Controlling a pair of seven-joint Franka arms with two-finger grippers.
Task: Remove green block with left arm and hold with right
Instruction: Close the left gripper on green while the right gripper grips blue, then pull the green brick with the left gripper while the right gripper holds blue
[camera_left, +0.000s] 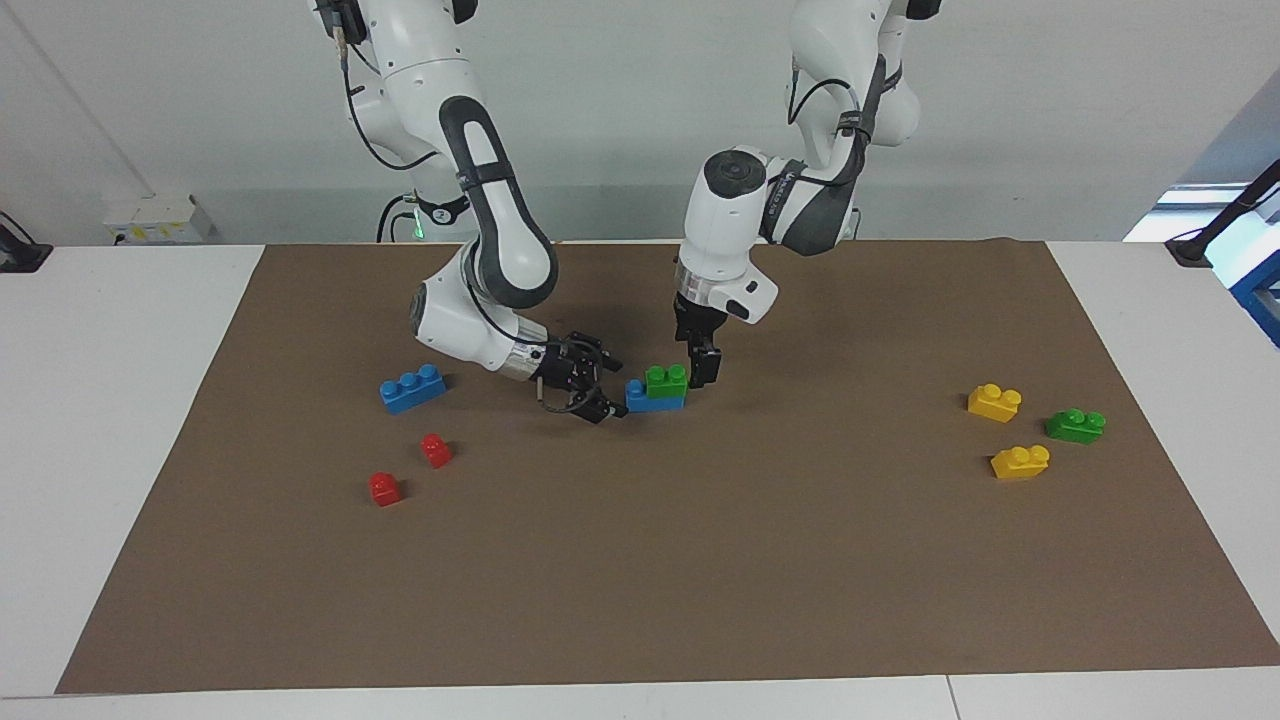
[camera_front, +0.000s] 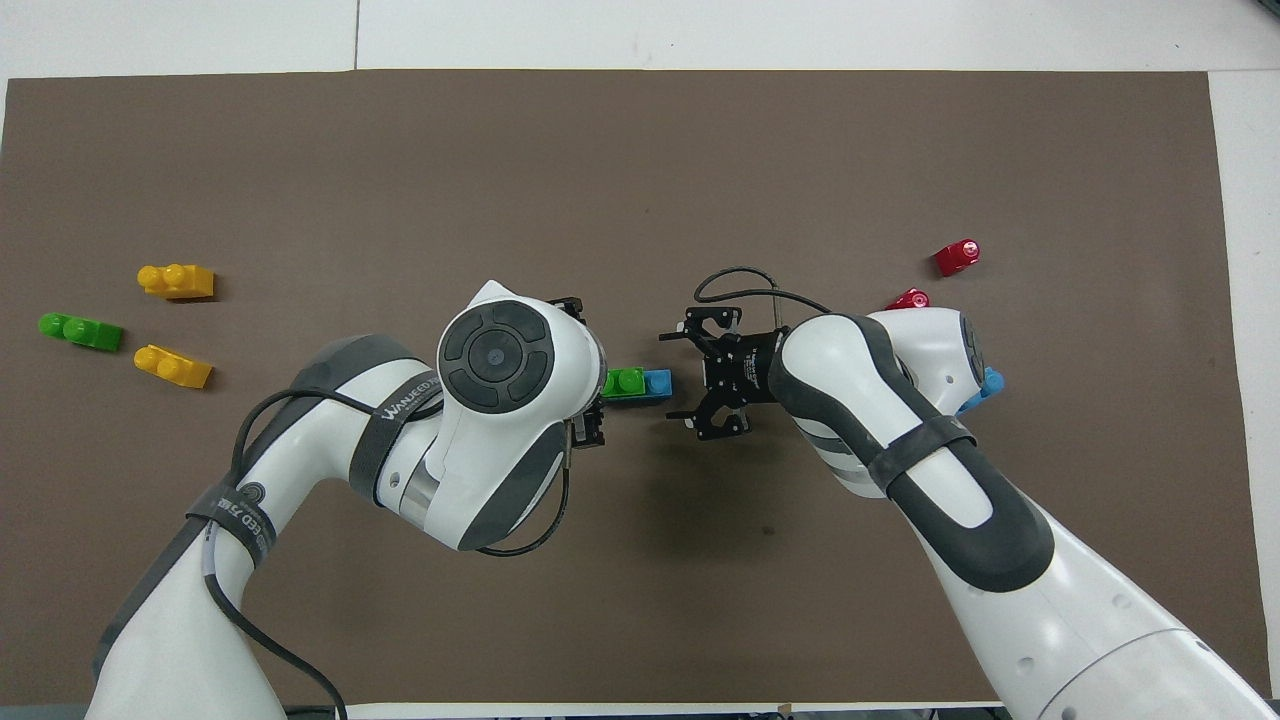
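Observation:
The green block (camera_left: 666, 380) is a bright two-stud brick sitting on a blue brick (camera_left: 650, 401) in the middle of the brown mat. It also shows in the overhead view (camera_front: 625, 382), with the blue brick (camera_front: 657, 383) sticking out toward the right arm's end. My left gripper (camera_left: 703, 372) points down and is raised beside the green block, on the side toward the left arm's end. In the overhead view the left wrist covers it. My right gripper (camera_left: 608, 390) is open and low, lying sideways close beside the blue brick; it also shows in the overhead view (camera_front: 682, 385).
A longer blue brick (camera_left: 412, 387) and two red bricks (camera_left: 436, 450) (camera_left: 384, 488) lie toward the right arm's end. Two yellow bricks (camera_left: 994, 401) (camera_left: 1020, 461) and a darker green brick (camera_left: 1076, 425) lie toward the left arm's end. The brown mat (camera_left: 640, 600) covers the table.

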